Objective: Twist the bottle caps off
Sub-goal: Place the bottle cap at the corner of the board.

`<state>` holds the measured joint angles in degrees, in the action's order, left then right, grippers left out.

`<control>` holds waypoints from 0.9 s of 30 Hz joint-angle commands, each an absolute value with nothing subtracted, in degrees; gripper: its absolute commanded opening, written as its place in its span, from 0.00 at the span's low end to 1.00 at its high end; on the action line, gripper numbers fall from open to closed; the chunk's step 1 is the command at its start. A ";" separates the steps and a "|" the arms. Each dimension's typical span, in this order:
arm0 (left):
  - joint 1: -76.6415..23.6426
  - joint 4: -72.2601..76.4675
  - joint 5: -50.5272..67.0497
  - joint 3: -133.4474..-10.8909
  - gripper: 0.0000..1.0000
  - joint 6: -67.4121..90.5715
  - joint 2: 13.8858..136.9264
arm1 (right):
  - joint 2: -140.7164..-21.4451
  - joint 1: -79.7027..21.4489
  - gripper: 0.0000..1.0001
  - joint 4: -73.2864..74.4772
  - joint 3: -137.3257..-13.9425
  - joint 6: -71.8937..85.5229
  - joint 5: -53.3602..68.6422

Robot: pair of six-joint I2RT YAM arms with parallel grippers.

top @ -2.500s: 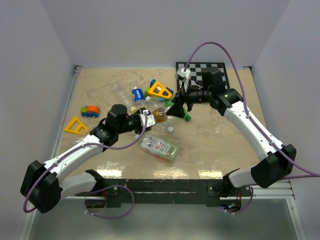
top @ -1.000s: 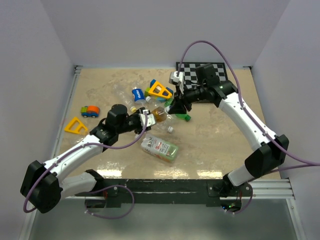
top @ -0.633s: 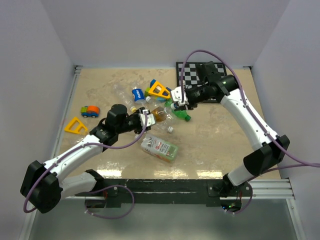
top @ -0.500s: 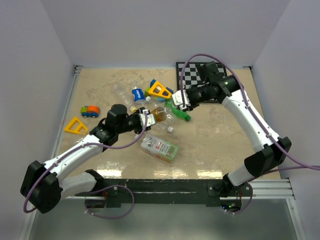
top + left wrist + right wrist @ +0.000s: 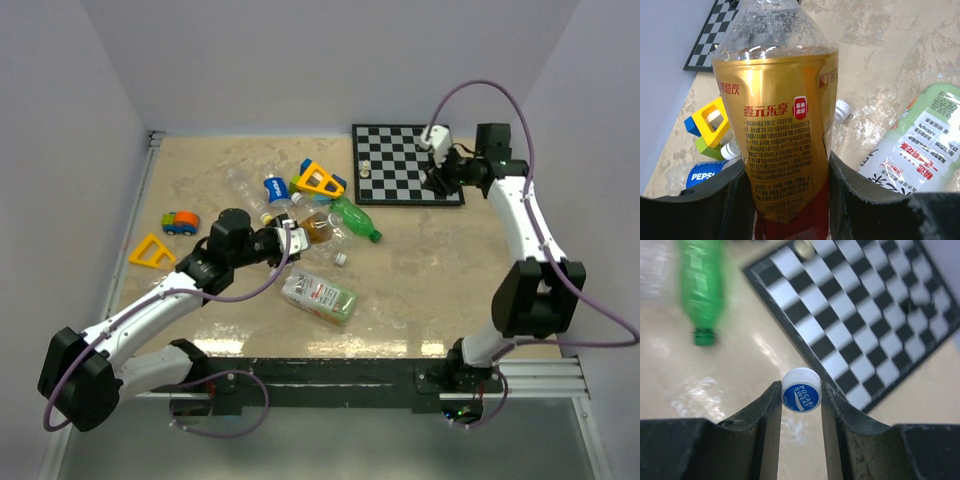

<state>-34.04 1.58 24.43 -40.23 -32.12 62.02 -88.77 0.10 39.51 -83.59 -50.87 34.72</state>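
Pinched dead centre between the right gripper fingertips: one bottle cap, white rim, blue printed face turned back toward the wrist. Beyond the tips, chessboard edge; far up-left, capped green bottle. On the left gripper, clenched around amber bottle, neck pointing away from the fingers. Likely only letting go left for this cap.

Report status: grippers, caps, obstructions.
Left gripper shut on amber bottle. Right gripper shut on blue-white cap, near chessboard edge. Toys, other bottles crowd amber bottle.
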 commanded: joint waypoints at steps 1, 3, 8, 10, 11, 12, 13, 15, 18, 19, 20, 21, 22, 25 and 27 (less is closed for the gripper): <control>-34.01 3.78 26.37 -41.57 0.00 -31.46 60.29 | -96.23 11.05 0.06 26.21 -81.83 -33.41 26.21; -34.01 3.78 26.37 -41.57 0.00 -31.38 60.03 | -99.21 14.14 0.07 21.39 -81.48 -30.95 21.91; -33.93 4.04 26.63 -41.49 0.00 -31.38 59.85 | -107.38 16.52 0.15 14.42 -82.70 -29.88 11.62; -34.01 4.04 26.81 -41.48 0.00 -31.20 59.85 | -110.46 16.61 0.17 13.36 -84.10 -29.80 9.94; -34.01 4.04 26.72 -41.48 0.00 -31.20 59.85 | -111.87 16.52 0.19 13.10 -84.98 -29.62 9.50; -34.01 4.04 26.63 -41.40 0.00 -31.20 59.77 | -113.36 16.61 0.21 13.01 -85.86 -29.45 9.23; -34.01 4.04 26.80 -41.40 0.00 -31.20 59.77 | -114.68 16.61 0.22 12.83 -86.83 -29.36 8.88; -34.01 4.04 26.81 -41.48 0.00 -31.20 59.68 | -117.76 16.61 0.25 13.27 -89.02 -29.00 8.27; -34.01 3.96 26.81 -41.40 0.00 -31.20 59.68 | -121.37 16.61 0.28 14.06 -91.40 -28.83 7.47; -33.93 4.04 26.81 -41.40 0.00 -31.20 59.59 | -121.90 16.61 0.29 14.06 -91.49 -28.83 7.38; -34.01 4.04 26.81 -41.40 0.00 -31.20 59.50 | -122.34 16.61 0.31 13.98 -91.49 -28.92 7.38; -33.93 4.04 26.89 -41.57 0.00 -31.20 59.59 | -122.60 16.61 0.32 13.97 -91.41 -28.92 7.21; -34.01 4.04 26.89 -41.49 0.00 -31.20 59.42 | -122.78 16.61 0.33 13.97 -91.41 -28.92 7.21; -34.01 4.13 27.16 -41.40 0.00 -31.11 59.33 | -123.13 16.87 0.38 14.06 -91.14 -29.18 7.12; -34.01 4.13 27.07 -41.40 0.00 -31.11 59.24 | -123.14 16.96 0.43 14.50 -91.14 -29.18 7.47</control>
